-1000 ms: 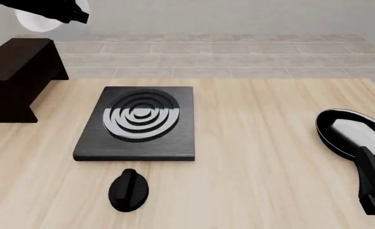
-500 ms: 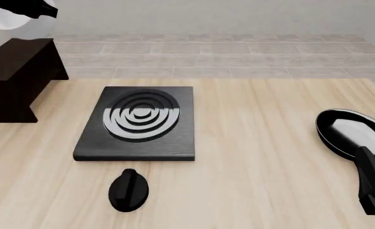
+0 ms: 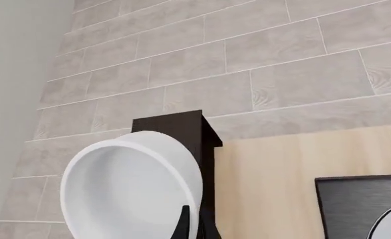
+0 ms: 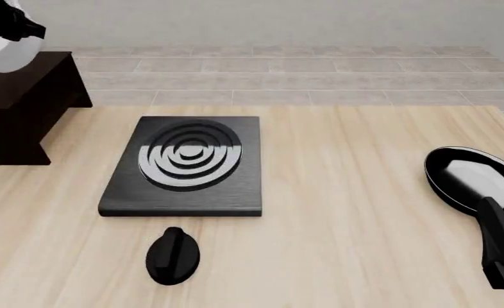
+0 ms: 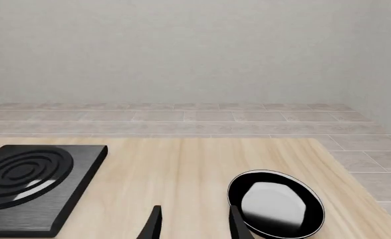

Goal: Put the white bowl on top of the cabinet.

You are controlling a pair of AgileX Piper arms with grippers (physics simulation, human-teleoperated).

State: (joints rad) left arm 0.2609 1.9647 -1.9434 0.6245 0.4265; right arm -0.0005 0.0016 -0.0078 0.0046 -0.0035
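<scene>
The glossy, stiff bowl [image 4: 0, 51], likely slippery and best pinched at its rim, hangs tilted just above the cabinet [image 4: 25, 96] at the bench's far left, the raised left arm's jaws [image 3: 184, 225] clamped on its rim, while the right jaws [image 5: 192, 224] idle open.

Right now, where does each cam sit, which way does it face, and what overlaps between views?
Front: fixed, behind and above the arms, looking forward and down at table; left tool with white bowl over cabinet, right arm's tip at lower right.
Left wrist: behind its tool, looking down past white bowl onto cabinet; both fingers show.
Right wrist: low, facing forward; right tool fingertips, pan.
Shared: stove plate in all three.
</scene>
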